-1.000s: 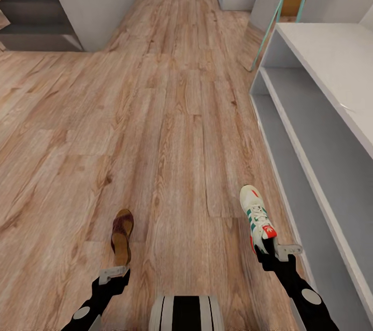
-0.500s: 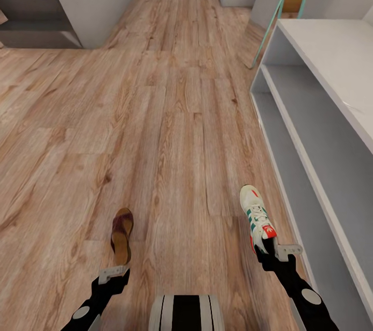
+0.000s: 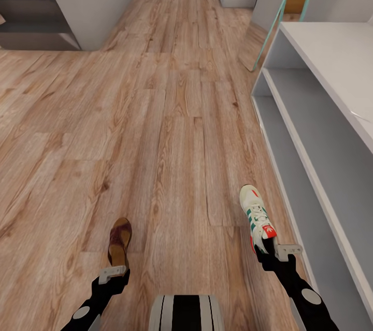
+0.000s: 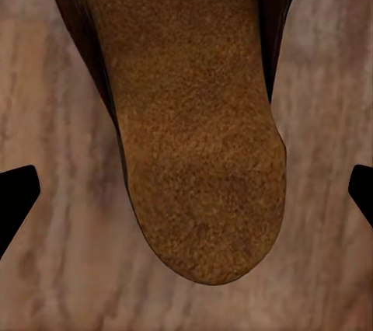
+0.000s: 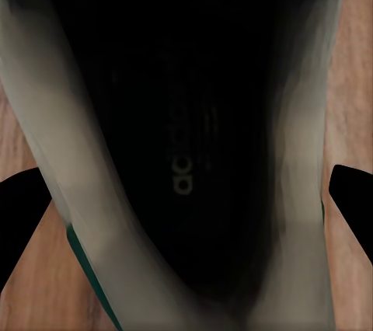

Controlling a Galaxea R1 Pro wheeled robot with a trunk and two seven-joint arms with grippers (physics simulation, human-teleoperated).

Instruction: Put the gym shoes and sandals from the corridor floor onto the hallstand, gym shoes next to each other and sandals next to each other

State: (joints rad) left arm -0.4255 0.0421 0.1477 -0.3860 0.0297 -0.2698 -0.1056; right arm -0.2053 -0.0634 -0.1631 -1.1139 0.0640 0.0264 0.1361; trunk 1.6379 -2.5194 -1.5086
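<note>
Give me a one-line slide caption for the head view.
Sandal by the left gripper, gym shoe at the right gripper, hallstand alongside.

My sneaker (image 3: 257,215) is white with green stripes and a red-orange heel, the sandal (image 3: 119,241) is dark brown and tan, and the floor (image 3: 171,113) is knotty light-brown wood.
</note>
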